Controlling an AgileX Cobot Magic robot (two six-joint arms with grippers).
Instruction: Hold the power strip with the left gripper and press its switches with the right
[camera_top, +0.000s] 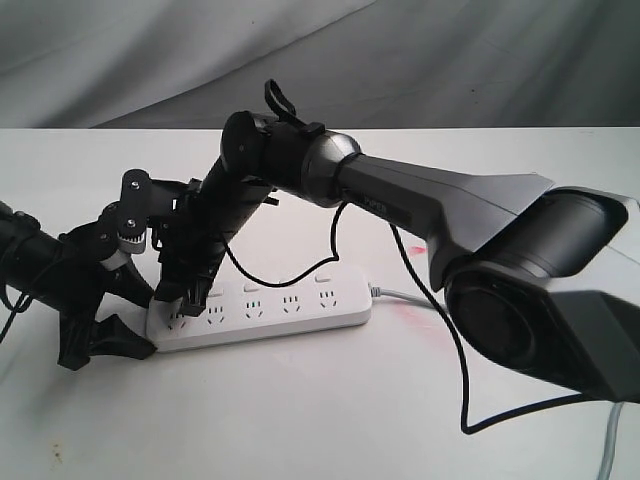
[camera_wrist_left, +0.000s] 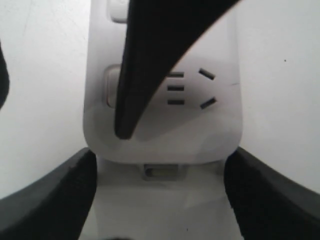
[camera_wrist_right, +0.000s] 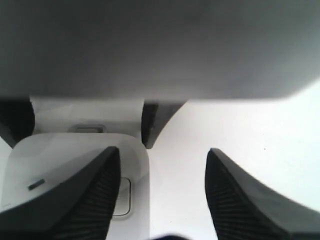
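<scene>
The white power strip (camera_top: 270, 312) lies flat on the table, its grey cord (camera_top: 400, 295) leading off to the right. My left gripper (camera_top: 135, 315) clamps the strip's left end; in the left wrist view its fingers (camera_wrist_left: 75, 200) press on both sides of the power strip (camera_wrist_left: 200, 130). My right gripper (camera_top: 183, 296) reaches across and stands open over that same end. One of its fingers (camera_wrist_right: 95, 200) rests on the strip beside the end switch (camera_wrist_right: 124, 197), and the other hangs over bare table. The remaining switches (camera_top: 250, 287) are uncovered.
The right arm's black cable (camera_top: 300, 275) loops down over the strip's middle. A faint red stain (camera_top: 410, 312) marks the white table near the cord. A grey cloth backdrop (camera_top: 450, 60) hangs behind.
</scene>
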